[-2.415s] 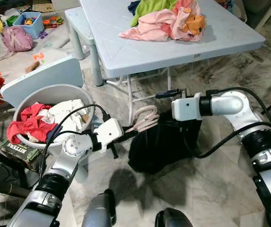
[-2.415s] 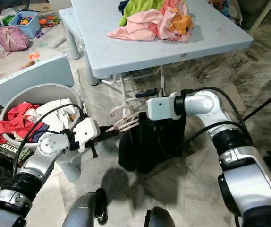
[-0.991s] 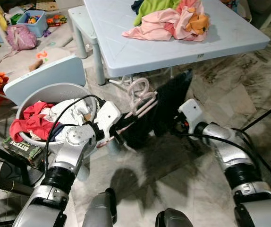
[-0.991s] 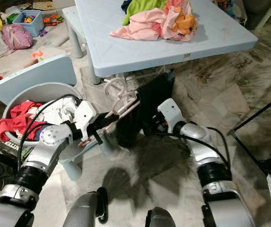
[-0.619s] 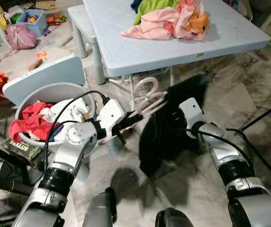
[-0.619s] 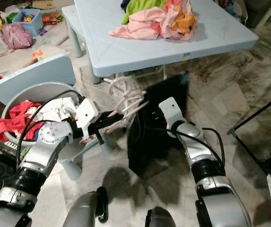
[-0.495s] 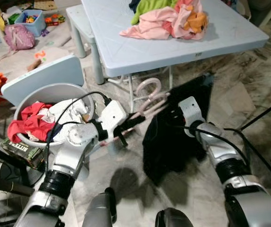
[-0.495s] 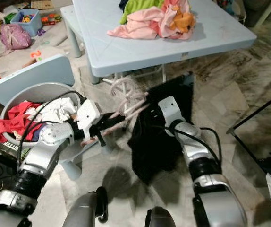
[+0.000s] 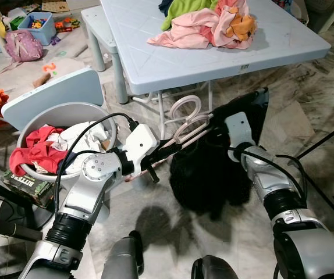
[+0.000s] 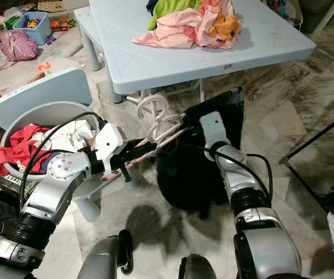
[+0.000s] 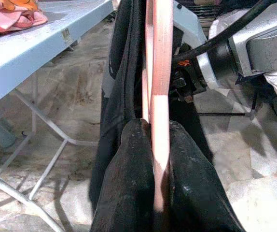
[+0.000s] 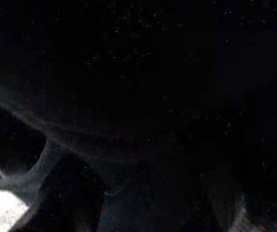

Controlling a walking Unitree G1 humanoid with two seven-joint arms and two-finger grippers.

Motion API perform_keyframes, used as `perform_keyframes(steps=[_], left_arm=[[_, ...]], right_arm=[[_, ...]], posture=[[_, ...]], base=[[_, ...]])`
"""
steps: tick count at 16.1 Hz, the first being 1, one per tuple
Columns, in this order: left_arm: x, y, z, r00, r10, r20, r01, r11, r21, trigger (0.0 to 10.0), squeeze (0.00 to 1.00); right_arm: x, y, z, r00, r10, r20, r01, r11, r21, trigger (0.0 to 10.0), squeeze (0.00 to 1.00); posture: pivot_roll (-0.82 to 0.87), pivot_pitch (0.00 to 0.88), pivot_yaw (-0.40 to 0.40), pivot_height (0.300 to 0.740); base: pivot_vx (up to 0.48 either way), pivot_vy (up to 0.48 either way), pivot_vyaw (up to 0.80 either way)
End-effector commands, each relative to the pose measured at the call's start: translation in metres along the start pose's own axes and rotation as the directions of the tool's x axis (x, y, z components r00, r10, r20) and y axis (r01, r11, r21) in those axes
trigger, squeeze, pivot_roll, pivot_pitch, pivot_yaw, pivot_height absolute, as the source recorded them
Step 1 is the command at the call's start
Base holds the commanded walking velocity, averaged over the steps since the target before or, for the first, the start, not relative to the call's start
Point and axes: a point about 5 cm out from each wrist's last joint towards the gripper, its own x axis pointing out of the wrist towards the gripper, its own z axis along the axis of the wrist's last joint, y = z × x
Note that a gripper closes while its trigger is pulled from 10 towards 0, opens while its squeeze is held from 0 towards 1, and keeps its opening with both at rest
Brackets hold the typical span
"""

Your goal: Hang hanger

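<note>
The pink hanger [image 9: 185, 125] is sitting in front of me above the floor, below the near edge of the blue table [image 9: 173, 64], its hook pointing up. A black garment [image 9: 210, 171] is draping from it. My left gripper [image 9: 168, 149] is pinching the hanger's bar, fingers pressed onto it. My right gripper [image 9: 224, 139] is pushing into the garment's upper fold; I cannot tell its finger state. A laundry basket [image 9: 100, 114] of clothes is standing at my left.

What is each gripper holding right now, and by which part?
Left gripper holds the pink hanger by its bar. Right gripper is buried in the black garment; its grip cannot be told.
</note>
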Motion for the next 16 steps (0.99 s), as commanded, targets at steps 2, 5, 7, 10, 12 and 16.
perform_keyframes(steps=[2, 5, 7, 10, 12, 16], left_arm=[[0.001, 0.001, 0.016, 0.998, -0.009, 0.067, 0.007, 0.999, 0.033, 0.0, 0.00], [-0.001, 0.007, 0.017, 0.998, 0.010, 0.057, -0.013, 0.999, 0.047, 0.0, 0.00], [-0.002, 0.009, 0.016, 0.999, 0.019, 0.051, -0.022, 0.998, 0.053, 0.0, 0.00], [-0.003, 0.010, 0.014, 0.999, 0.026, 0.045, -0.029, 0.998, 0.061, 0.0, 0.00], [-0.003, 0.010, 0.013, 0.999, 0.030, 0.043, -0.033, 0.997, 0.063, 0.0, 0.00], [-0.004, 0.009, 0.010, 0.999, 0.036, 0.032, -0.038, 0.996, 0.078, 0.0, 0.00]], right_arm=[[0.000, -0.008, 0.003, 0.999, -0.036, 0.016, 0.036, 0.999, 0.036, 0.0, 0.00], [-0.002, -0.012, 0.001, 0.999, -0.043, 0.021, 0.043, 0.998, 0.040, 0.0, 0.00], [-0.003, -0.015, 0.000, 0.998, -0.053, 0.021, 0.052, 0.998, 0.042, 0.0, 0.00], [-0.005, -0.020, 0.000, 0.998, -0.065, 0.025, 0.064, 0.997, 0.043, 0.0, 0.00], [-0.006, -0.022, 0.000, 0.997, -0.071, 0.030, 0.070, 0.997, 0.042, 0.0, 0.00], [-0.007, -0.028, 0.004, 0.991, -0.121, 0.051, 0.118, 0.991, 0.058, 0.0, 0.00]], posture=[[-0.06, 0.090, -0.016, 0.740], [-0.06, 0.087, -0.019, 0.740], [-0.06, 0.086, -0.021, 0.740], [-0.06, 0.083, -0.025, 0.740], [-0.06, 0.083, -0.032, 0.740], [-0.07, 0.083, -0.041, 0.740]], base=[[0.000, 0.000, 0.00], [0.000, 0.000, 0.00], [0.000, 0.000, 0.00], [0.000, 0.000, 0.00], [0.000, 0.000, 0.00], [0.000, 0.000, 0.00]])
